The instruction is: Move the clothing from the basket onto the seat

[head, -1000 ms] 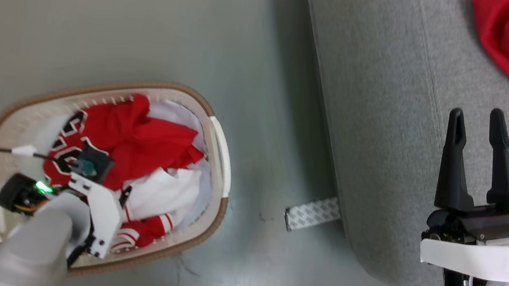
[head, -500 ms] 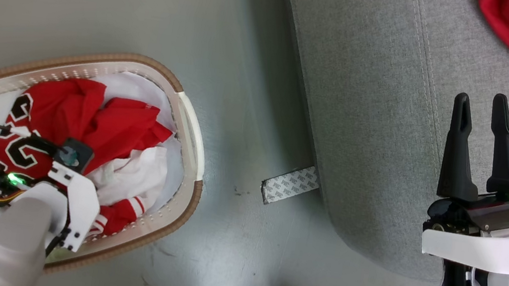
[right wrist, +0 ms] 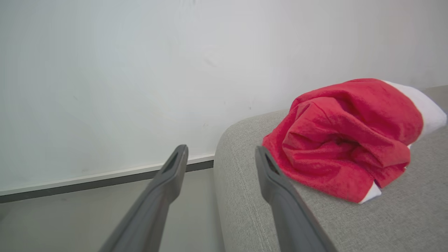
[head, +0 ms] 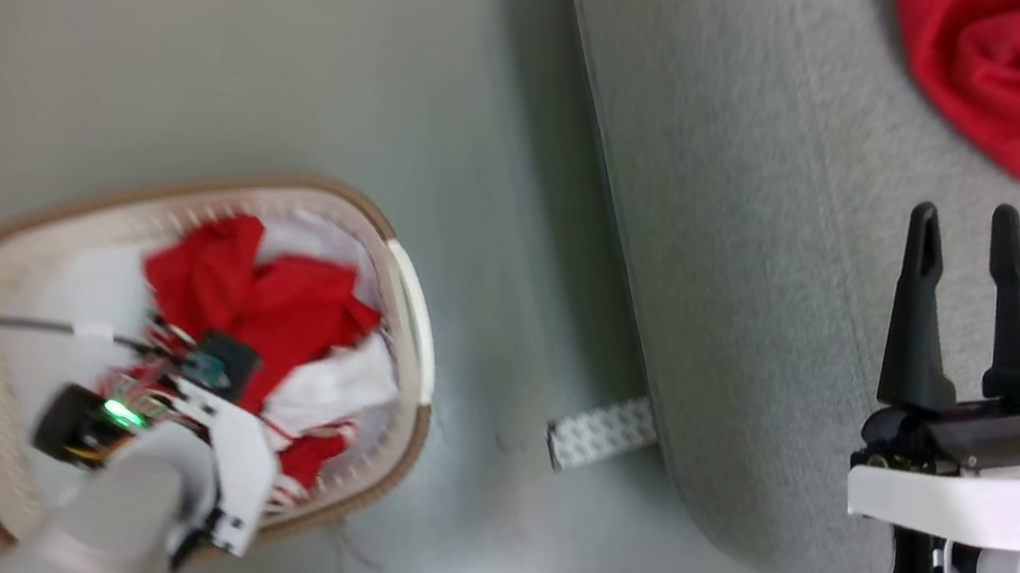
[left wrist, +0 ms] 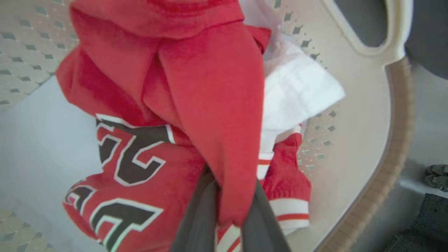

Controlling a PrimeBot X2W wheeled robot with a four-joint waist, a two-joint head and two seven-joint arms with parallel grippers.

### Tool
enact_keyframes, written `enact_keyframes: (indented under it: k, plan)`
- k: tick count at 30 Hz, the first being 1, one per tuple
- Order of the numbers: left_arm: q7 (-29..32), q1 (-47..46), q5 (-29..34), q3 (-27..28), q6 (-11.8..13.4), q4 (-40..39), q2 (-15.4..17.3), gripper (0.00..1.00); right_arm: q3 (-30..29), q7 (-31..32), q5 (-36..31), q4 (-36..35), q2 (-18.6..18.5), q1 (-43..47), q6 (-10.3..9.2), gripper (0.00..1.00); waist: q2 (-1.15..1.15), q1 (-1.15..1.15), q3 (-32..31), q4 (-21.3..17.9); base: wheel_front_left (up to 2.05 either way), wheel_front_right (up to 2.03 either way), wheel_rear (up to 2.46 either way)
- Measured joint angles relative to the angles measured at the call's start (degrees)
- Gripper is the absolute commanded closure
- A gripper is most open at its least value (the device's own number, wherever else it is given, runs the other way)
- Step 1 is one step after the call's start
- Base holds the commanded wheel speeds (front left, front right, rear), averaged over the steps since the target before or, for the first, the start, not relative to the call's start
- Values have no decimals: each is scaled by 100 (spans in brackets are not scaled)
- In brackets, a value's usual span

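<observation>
Ends of left tool (left wrist: 232, 190) under clothing (left wrist: 210, 98) fold

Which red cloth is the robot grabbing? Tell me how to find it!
Look in the cream basket on the floor, beside the big grey seat. Among its clothes, the left gripper pinches a plain red fold. Nearby cloth carries black letters or white panels.

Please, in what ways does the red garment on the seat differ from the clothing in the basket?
The garment lies free on the seat; the clothing in the basket is pinched by the shut left pincer. The garment looks plain red with white edges; the clothing carries black, white-outlined lettering and striped cuffs. Both are crumpled red-and-white fabric.
</observation>
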Motion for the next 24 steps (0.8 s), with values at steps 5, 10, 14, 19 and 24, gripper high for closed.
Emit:
enact_keyframes:
  k: [5, 10, 14, 19, 24]
  plan:
    - [-583, 246, -274, -87, 0, -137, -302, 100, -24, 1, -238, 135, 4, 175, 0, 0, 0, 0, -651, 189, 0, 0, 0]
    - [-853, 466, -606, -243, 0, -375, -457, 100, -53, 0, -339, 275, -12, 421, 0, 0, 0, 0, -1358, 401, 0, 0, 0]
    - [-984, 650, -889, -366, 0, -688, -509, 100, -35, 0, -345, 376, -87, 637, 0, 0, 0, -1, -1904, 584, 0, 0, 0]
    - [-1018, 878, -1155, -244, 0, -1369, -475, 100, 67, 0, -344, 466, -108, 837, 0, 0, 0, -1, -2498, 816, 0, 0, 0]
    - [-1024, 1204, -1195, 36, 0, -2201, -388, 100, 113, 0, -335, 547, -137, 1052, 0, 0, 0, -2, -2960, 1052, 0, 0, 0]
